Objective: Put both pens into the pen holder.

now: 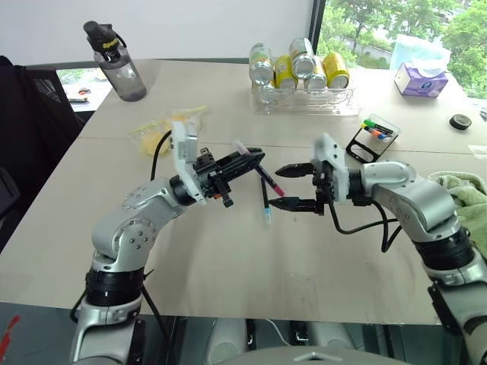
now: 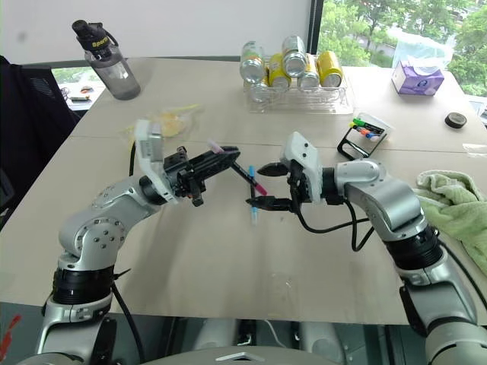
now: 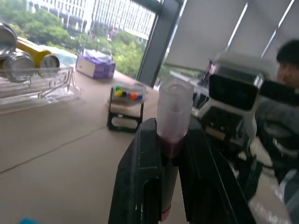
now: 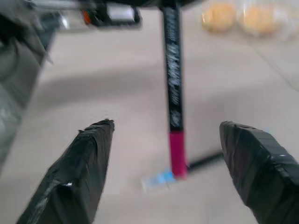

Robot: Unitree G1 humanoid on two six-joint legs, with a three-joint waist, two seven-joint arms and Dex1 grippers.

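Note:
My left gripper (image 1: pixel 255 160) is shut on the magenta-capped pen (image 1: pixel 268 178) and holds it above the table. The pen's magenta end slants down between the fingers of my right gripper (image 1: pixel 276 188), which stand open and apart from it on either side. The right wrist view shows that pen (image 4: pixel 172 79) in the gap between the two fingers. The light-blue-capped pen (image 1: pixel 265 207) lies flat on the table just beneath. The pen holder (image 1: pixel 373 140), a small black slanted stand with coloured markers in it, sits at the back right, beyond my right arm.
A clear tray of cans (image 1: pixel 304 103) stands at the back centre, with a tissue box (image 1: pixel 420 80) and a tape roll (image 1: pixel 459 122) to its right. A water bottle (image 1: pixel 118 61) and a yellow snack bag (image 1: pixel 156 133) are at the left. A green towel (image 1: pixel 464 198) lies at the right edge.

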